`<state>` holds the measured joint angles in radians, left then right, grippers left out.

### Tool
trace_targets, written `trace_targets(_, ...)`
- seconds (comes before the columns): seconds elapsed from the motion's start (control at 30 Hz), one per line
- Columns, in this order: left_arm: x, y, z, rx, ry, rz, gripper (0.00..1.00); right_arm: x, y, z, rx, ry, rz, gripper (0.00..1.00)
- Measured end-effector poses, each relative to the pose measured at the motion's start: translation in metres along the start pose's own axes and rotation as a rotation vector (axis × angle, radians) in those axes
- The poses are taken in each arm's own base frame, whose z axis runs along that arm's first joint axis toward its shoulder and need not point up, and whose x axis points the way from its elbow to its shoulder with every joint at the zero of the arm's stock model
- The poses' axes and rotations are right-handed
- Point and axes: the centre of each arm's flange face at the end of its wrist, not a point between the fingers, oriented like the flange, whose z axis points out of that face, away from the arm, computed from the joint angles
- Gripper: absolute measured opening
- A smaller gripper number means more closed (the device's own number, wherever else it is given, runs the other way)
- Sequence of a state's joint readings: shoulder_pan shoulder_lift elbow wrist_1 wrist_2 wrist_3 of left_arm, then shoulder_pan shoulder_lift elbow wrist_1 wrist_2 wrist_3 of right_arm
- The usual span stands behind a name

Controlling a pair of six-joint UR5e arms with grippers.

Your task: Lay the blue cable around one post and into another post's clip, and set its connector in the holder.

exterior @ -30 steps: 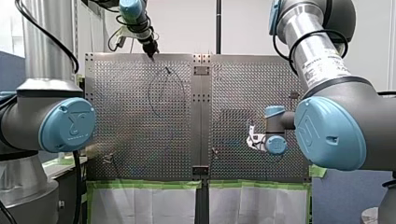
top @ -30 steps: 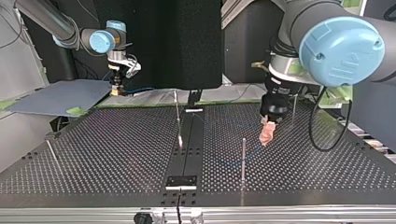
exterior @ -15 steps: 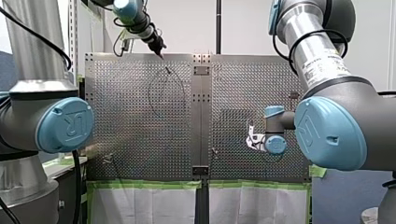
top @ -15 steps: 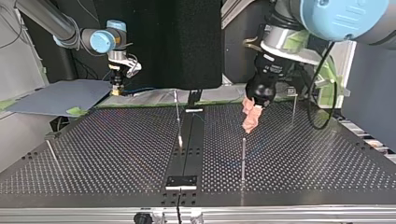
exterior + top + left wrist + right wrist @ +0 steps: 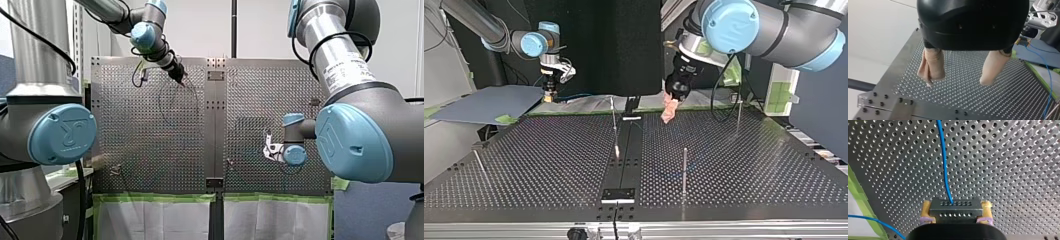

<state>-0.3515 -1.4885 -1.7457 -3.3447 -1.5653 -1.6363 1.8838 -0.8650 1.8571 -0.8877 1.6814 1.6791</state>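
My right gripper is shut tight on the dark connector, with a yellow pad on each side of it. The blue cable comes out of the connector and runs straight ahead of the gripper, over the holes of the table. Another bit of blue cable passes beside the green tape at the table's edge. In the top view this gripper hangs at about 10 o'clock from the table's middle, near the far edge. In the front view it is at about 4 o'clock. My left gripper has its two beige pads wide apart, and there is nothing between them. It hangs above the table without touching it. In the top view it sits between 11 and 12 o'clock from the tall post. A second post stands at about 3 o'clock from the gripper. In the front view my left gripper is at about 11 o'clock from the table's middle. A thin loop lies on the table at about 7 o'clock from it. I cannot tell the loop's colour there.
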Motion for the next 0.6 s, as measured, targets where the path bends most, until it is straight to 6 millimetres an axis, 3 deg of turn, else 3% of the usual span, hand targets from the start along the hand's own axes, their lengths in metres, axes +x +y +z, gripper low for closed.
trace_targets(0.2, 0.035, -0.003, 0.012, -0.001, 0.029, -0.057, 1.0, 0.0, -0.001, 0.0, 0.002, 0.003, 0.0, 0.0)
trace_targets(0.6, 0.125, -0.01, 0.041, 0.004, 0.142, -0.086, 1.0, -0.001, -0.005, -0.002, 0.008, -0.004, -0.004, 0.0)
